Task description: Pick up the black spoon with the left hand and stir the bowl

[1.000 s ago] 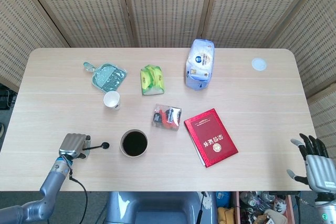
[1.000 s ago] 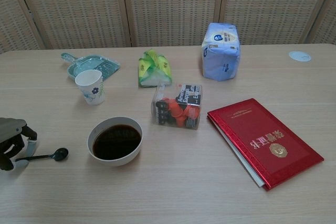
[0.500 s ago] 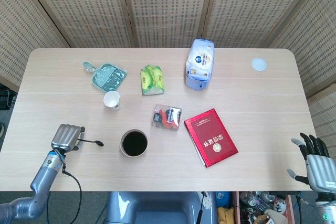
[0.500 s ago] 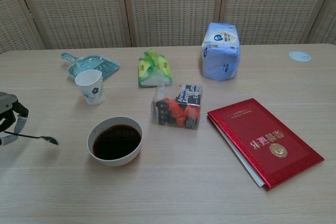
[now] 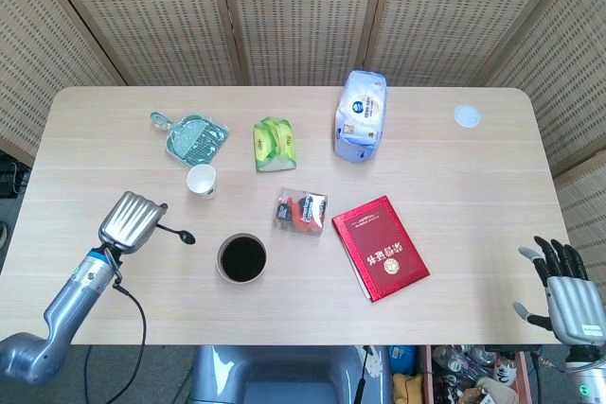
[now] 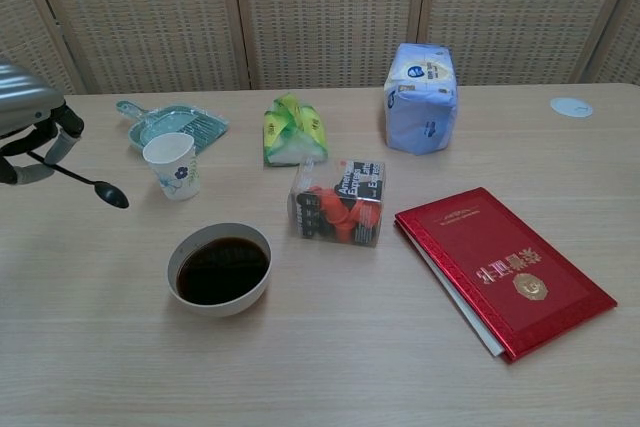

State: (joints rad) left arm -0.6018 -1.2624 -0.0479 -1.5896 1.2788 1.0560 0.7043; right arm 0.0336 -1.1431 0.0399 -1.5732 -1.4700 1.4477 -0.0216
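The spoon (image 6: 85, 181) is pinched in the left hand (image 5: 131, 220), raised off the worktop (image 5: 454, 196) left of the bowl (image 6: 219, 269). A thin-handled grip (seemingly light) could slip; dark liquid could be splashed or the cup (image 6: 171, 165) clipped.

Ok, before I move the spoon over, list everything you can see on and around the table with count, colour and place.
Black plastic spoon: 1, black, held off the table, left of the bowl.
White bowl of dark liquid: 1, near front left.
White paper cup with floral print: 1, behind the bowl.
Teal plastic dustpan: 1, back left.
Green-yellow snack packet: 1, back centre.
Blue-white tissue pack: 1, back, right of centre.
Clear box of red and black items: 1, centre.
Red hardcover book: 1, front right.
White round disc: 1, back right corner.
Left robot hand: holds the spoon.
Right robot hand: fingers spread, off the table's front right edge.
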